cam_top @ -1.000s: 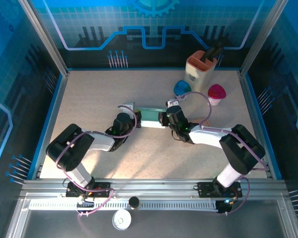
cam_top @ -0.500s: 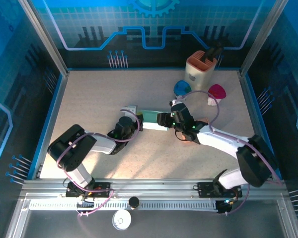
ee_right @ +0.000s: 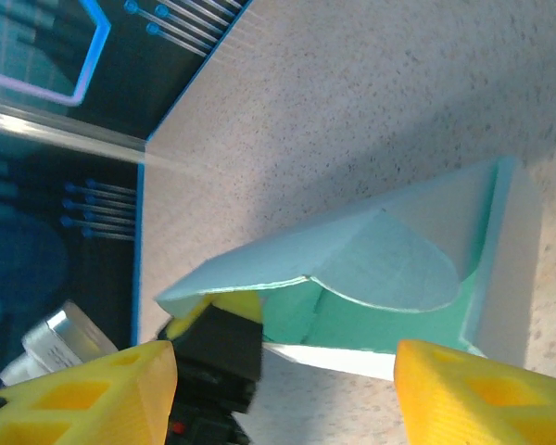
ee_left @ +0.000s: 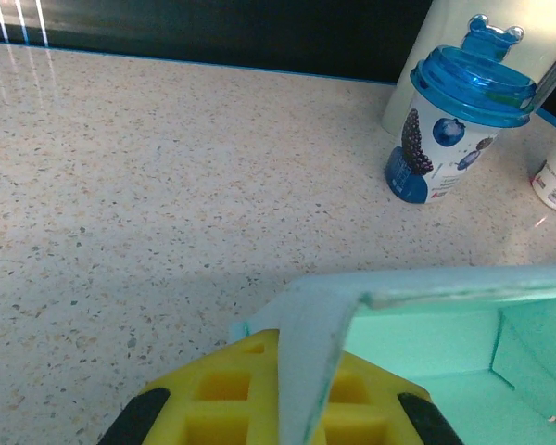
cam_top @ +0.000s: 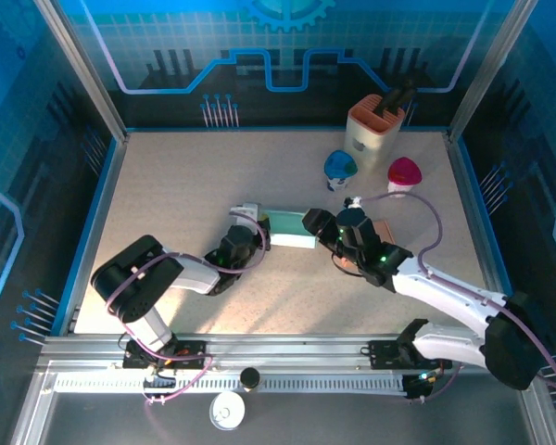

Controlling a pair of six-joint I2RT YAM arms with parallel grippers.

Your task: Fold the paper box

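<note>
Two claws meet at the mint-green paper box (cam_top: pixel 292 229), which lies near the middle of the speckled beige counter (cam_top: pixel 185 185), its open inside turned upward. The left claw (cam_top: pixel 248 226) is pinched tight on the box's left end. In the left wrist view a pale upright flap of the box (ee_left: pixel 315 343) is clamped between the yellow pads (ee_left: pixel 222 408). The right claw (cam_top: pixel 317 225) sits at the box's right end with its jaws spread wide. In the right wrist view its yellow fingers (ee_right: pixel 83 394) stand well apart on either side of the box (ee_right: pixel 389 269), and a rounded flap curves over the box's inside there.

Behind the box stands a small white cup with a blue lid (ee_left: pixel 449 130), printed with a picture of dark berries. Its writing is too small to read. To its right is a similar cup with a pink lid (cam_top: pixel 403 174), and a barcode shows on its side in the left wrist view. A tan and cream block-shaped holder (cam_top: pixel 375 125) stands at the far edge.
</note>
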